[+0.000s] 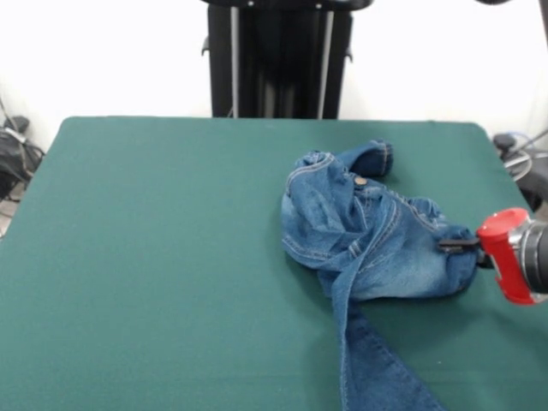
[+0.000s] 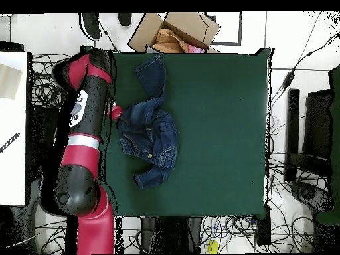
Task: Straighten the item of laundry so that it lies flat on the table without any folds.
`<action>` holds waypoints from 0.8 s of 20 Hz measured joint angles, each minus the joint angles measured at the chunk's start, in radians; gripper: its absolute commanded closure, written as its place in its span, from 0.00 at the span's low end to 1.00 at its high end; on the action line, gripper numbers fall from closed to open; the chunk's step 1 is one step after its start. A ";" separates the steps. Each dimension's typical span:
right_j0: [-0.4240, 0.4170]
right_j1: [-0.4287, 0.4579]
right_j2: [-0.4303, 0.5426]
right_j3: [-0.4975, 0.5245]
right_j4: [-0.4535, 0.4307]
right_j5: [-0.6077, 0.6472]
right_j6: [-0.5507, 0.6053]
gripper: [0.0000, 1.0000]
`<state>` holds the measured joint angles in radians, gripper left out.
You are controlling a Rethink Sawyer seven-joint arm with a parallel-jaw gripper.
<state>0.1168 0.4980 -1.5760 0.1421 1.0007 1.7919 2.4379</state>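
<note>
We see the jeans (image 1: 368, 248) bunched on the bench (image 1: 154, 257), one leg trailing toward its edge. The gripper (image 1: 458, 245) meets the cloth; whether its jaws are clenched we cannot tell. Denim is soft and limp: grasp a hem or the waistband.

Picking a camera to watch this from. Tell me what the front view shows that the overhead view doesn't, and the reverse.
Closer up in the front view: the gripper meets the crumpled jeans at their side; a metal waist button shows.

Overhead only: the whole red arm beside the table, a cardboard box past one end, cables on the floor.

Both: the jeans bunched, one leg stretched out.
</note>
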 measured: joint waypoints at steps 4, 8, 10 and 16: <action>-0.022 0.001 -0.099 -0.001 0.103 0.010 0.001 1.00; -0.036 0.001 -0.185 -0.001 0.188 0.013 0.001 1.00; -0.046 0.001 -0.235 -0.001 0.236 0.017 0.001 1.00; -0.069 0.001 -0.398 -0.002 0.393 0.029 0.001 1.00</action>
<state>0.0482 0.4994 -1.9738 0.1401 1.3938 1.8208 2.4387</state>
